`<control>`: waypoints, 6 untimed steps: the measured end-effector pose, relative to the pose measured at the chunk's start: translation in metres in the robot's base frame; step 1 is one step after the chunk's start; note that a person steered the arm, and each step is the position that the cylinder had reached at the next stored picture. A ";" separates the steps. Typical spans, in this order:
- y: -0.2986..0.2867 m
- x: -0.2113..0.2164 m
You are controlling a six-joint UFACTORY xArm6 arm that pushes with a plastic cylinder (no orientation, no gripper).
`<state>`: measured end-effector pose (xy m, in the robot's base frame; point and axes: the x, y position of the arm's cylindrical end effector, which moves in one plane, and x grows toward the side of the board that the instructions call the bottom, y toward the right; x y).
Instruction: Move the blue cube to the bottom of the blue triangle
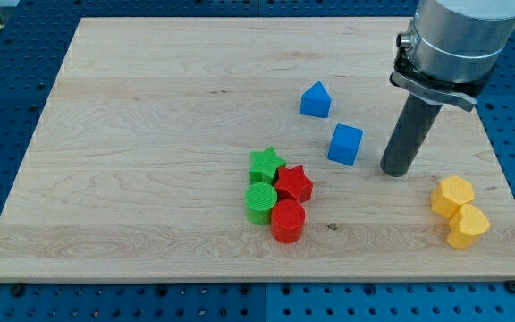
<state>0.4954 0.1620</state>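
The blue cube (345,144) sits on the wooden board right of centre. The blue triangle (315,99) lies just above it and slightly to the view's left, a small gap between them. My tip (395,170) rests on the board to the view's right of the blue cube and a little lower, apart from it. The rod rises from there to the arm's grey body at the view's top right.
A cluster below the cube, to the view's left: green star (265,165), red star (294,184), green cylinder (260,202), red cylinder (287,221). Two yellow blocks (452,196) (468,225) lie near the board's right edge (499,170).
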 end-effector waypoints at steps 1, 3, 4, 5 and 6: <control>0.000 0.000; -0.057 -0.052; -0.062 -0.052; -0.046 -0.044; -0.031 -0.016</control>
